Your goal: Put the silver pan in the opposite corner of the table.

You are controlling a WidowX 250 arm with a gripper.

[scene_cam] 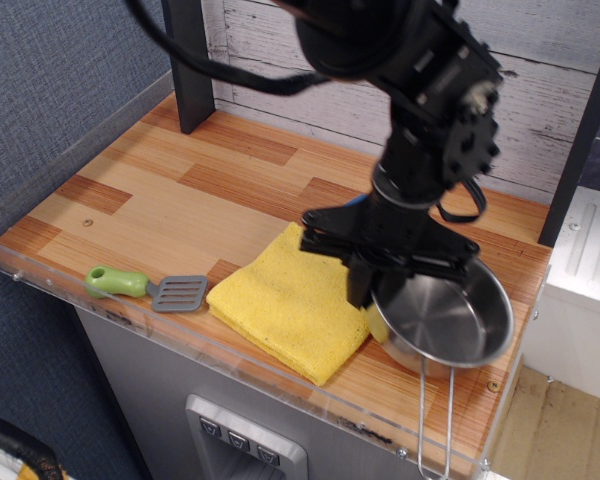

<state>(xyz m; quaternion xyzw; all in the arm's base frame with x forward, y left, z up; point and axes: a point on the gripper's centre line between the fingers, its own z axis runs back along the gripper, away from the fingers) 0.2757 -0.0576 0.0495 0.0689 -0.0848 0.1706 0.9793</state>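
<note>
The silver pan (450, 320) is round and shiny, with a long wire-loop handle (435, 420) pointing toward the front edge. It is lifted and tilted above the front right corner of the wooden table (180, 190). My gripper (365, 290) is shut on the pan's left rim, one finger (358, 290) outside the wall. The black arm comes down from above and hides the pan's back rim.
A yellow cloth (285, 300) lies just left of the pan. A grey spatula with a green handle (145, 287) lies near the front left edge. A blue block (352, 208) is mostly hidden behind the arm. A dark post (188, 65) stands at the back left. A clear acrylic rim (70, 285) lines the edges.
</note>
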